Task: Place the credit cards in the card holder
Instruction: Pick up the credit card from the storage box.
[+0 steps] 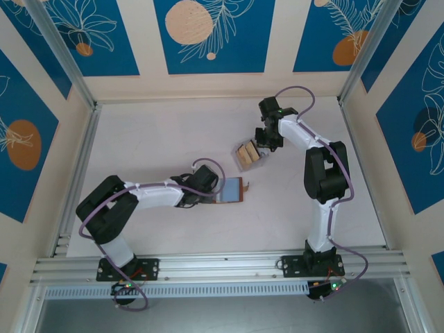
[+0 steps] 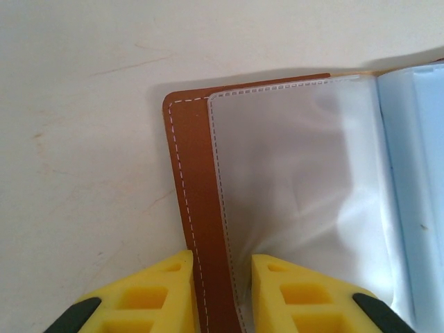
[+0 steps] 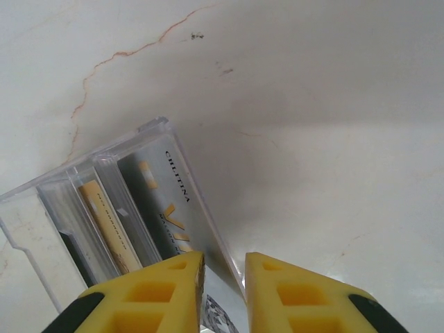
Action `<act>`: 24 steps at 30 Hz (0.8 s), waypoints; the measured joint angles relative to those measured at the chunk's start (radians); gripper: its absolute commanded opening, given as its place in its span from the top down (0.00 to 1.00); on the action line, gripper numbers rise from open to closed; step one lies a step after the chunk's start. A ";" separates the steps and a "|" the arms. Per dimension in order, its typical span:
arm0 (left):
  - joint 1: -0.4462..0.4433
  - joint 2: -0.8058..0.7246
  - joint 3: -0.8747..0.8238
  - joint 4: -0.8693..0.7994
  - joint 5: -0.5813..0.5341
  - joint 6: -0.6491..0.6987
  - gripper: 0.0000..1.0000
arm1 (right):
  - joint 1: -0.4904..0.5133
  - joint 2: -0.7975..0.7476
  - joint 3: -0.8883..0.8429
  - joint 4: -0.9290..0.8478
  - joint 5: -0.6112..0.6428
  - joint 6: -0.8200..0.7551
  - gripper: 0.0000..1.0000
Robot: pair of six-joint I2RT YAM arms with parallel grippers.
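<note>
Card holder (image 1: 232, 189): lying open just below centre of the top view.
Left gripper (image 2: 222, 267): part open over its brown cover edge.
Credit cards (image 3: 104, 215): standing on edge in the clear plastic box (image 3: 156, 130), lower left of the right wrist view.
Right gripper (image 3: 224, 263): straddling the box's wall; whether it is gripping cannot be told.
Risk: jaws possibly catching box wall with card, dragging the whole box; bulging sleeve (image 2: 298, 180) possibly snagging an incoming card.

A clear plastic box (image 3: 28, 222) lies on the white table (image 1: 159, 132), right of centre.
</note>
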 measured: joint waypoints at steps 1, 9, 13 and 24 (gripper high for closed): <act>0.000 0.000 0.000 0.000 0.000 0.000 0.77 | 0.000 0.000 0.000 0.000 0.000 0.000 0.75; 0.000 0.000 -0.003 0.006 0.000 0.000 0.78 | 0.003 0.000 0.000 0.000 0.000 -0.016 0.72; 0.000 0.000 -0.003 0.007 0.000 -0.001 0.78 | 0.008 0.000 0.000 0.000 0.004 -0.023 0.71; 0.000 0.000 -0.003 0.007 0.000 -0.017 0.78 | 0.032 -0.001 0.000 -0.001 0.041 -0.034 0.71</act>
